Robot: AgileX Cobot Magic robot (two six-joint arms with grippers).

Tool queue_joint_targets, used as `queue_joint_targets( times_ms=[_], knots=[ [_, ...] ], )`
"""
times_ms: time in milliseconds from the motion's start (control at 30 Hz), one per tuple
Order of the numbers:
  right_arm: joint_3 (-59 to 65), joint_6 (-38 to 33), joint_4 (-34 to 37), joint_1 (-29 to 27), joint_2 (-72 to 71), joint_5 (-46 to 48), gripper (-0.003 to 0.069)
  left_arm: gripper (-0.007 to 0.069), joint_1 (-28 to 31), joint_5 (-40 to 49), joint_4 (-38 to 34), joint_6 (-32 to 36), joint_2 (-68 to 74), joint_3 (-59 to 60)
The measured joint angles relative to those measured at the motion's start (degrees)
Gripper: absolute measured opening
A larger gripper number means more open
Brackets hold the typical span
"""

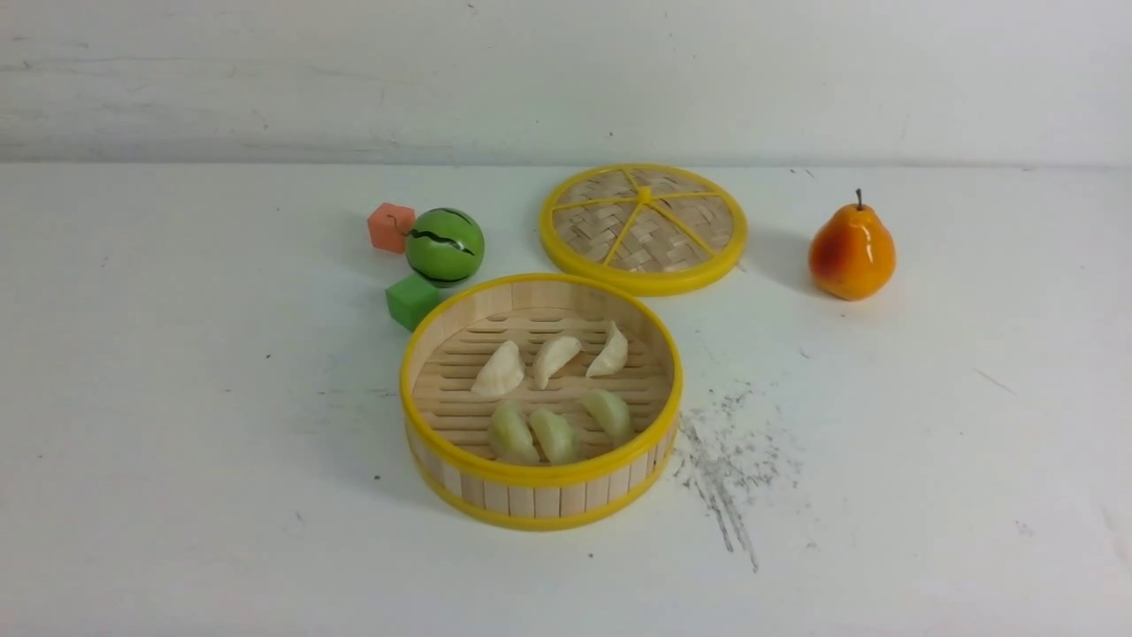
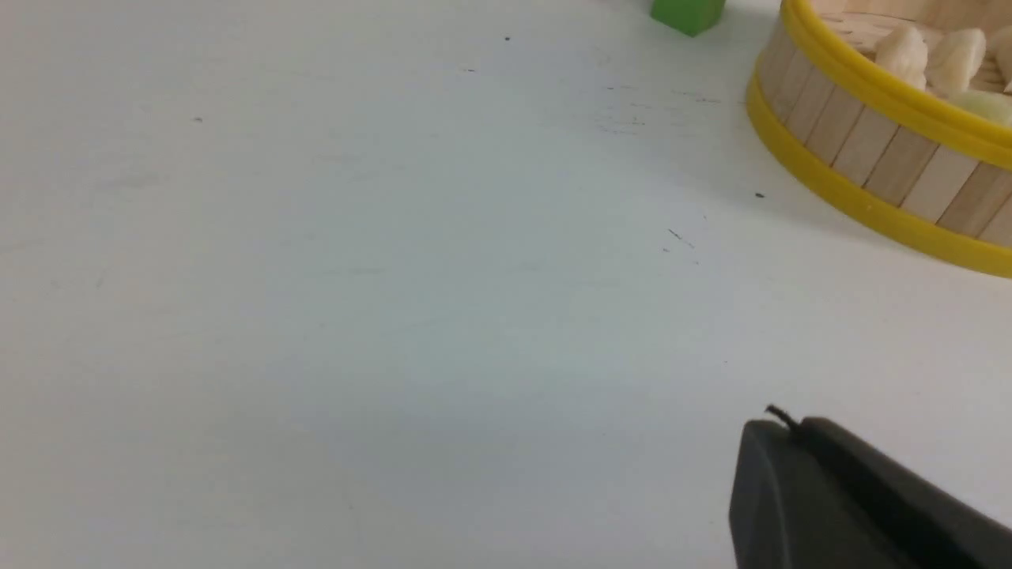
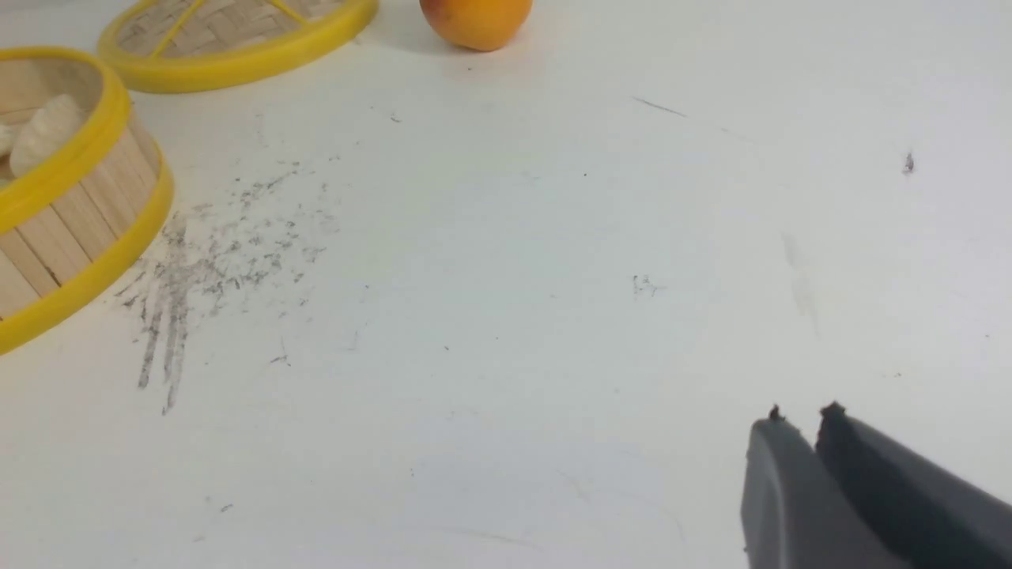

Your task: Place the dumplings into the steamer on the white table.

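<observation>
The steamer [image 1: 539,495] stands in the middle of the white table [image 1: 177,398]. Inside it lie three cream-white dumplings [image 1: 554,356] in a far row and three pale green dumplings [image 1: 554,433] in a near row. No gripper shows in the front view. In the left wrist view my left gripper [image 2: 791,427] is shut and empty over bare table, well apart from the steamer [image 2: 862,142]. In the right wrist view my right gripper [image 3: 800,417] is shut and empty over bare table, far from the steamer [image 3: 79,213].
A flat woven yellow-rimmed lid [image 1: 643,227] lies behind the steamer. A toy watermelon [image 1: 444,245], an orange cube [image 1: 391,226] and a green cube [image 1: 412,301] sit at the steamer's back left. A toy pear [image 1: 851,251] stands at the right. Dark grey scratches [image 1: 725,460] mark the table.
</observation>
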Motion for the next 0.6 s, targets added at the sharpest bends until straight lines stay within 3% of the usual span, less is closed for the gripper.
queue_joint_targets(
  times_ms=[600],
  knots=[
    [0.00, 0.00, 0.00, 0.00, 0.00, 0.00, 0.0087, -0.0014, 1.23, 0.00, -2.27, 2.82, 0.00, 0.00]
  ],
)
